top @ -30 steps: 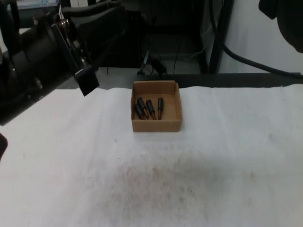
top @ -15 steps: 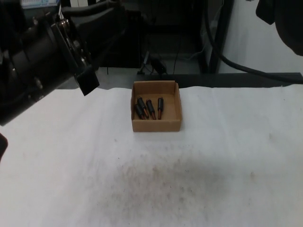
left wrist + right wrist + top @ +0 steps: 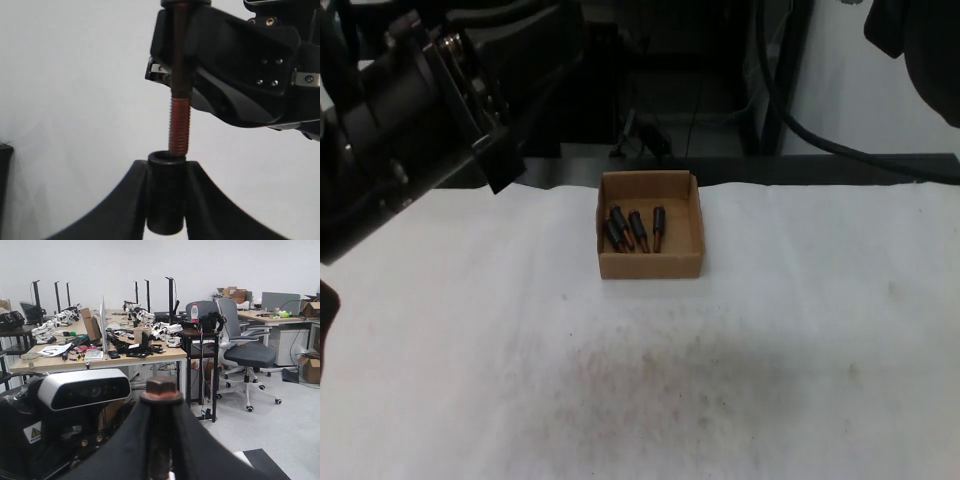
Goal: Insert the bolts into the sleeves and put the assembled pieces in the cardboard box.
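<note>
The bolt (image 3: 180,100) is cut off at 12 o'clock in the left wrist view, and its tip is lost behind the rim of the sleeve (image 3: 166,195). The bolt's shank is in plain view. The pieces (image 3: 632,230) in the cardboard box (image 3: 650,266) are too small to count surely.

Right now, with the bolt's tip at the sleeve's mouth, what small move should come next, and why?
Probably the right gripper should push the bolt straight on into the sleeve: its threaded tip is at the sleeve's mouth, roughly in line, and the left gripper grips the sleeve.
</note>
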